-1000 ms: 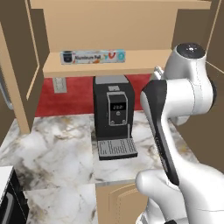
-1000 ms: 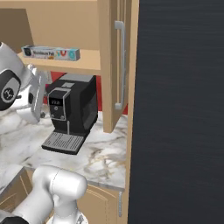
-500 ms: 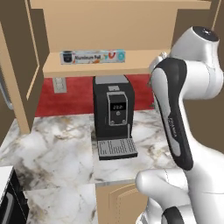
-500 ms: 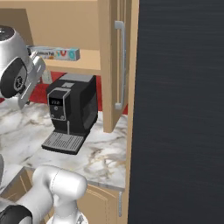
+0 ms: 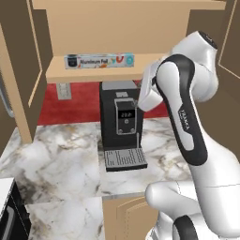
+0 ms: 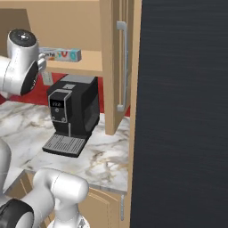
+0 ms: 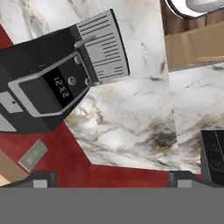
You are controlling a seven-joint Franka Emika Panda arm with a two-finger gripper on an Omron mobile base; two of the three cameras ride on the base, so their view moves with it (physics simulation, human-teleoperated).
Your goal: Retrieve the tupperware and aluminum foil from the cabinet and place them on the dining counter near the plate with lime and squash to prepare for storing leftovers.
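Gripper [image 7: 109, 178] is spread wide, nothing between its tips, hanging high over the marbled tabletop [image 7: 131, 118] w/ the black coffee machine [image 7: 48, 92] below it, drip grille toward the top of the hand view. Aluminum foil [image 5: 99, 61] lies flat along the front edge of the cabinet [image 5: 93, 72] shelf, above the machine, off to the side of the arm's wrist, well apart from the gripper. A red back wall [image 5: 75, 101] sits under the shelf, behind the machine.
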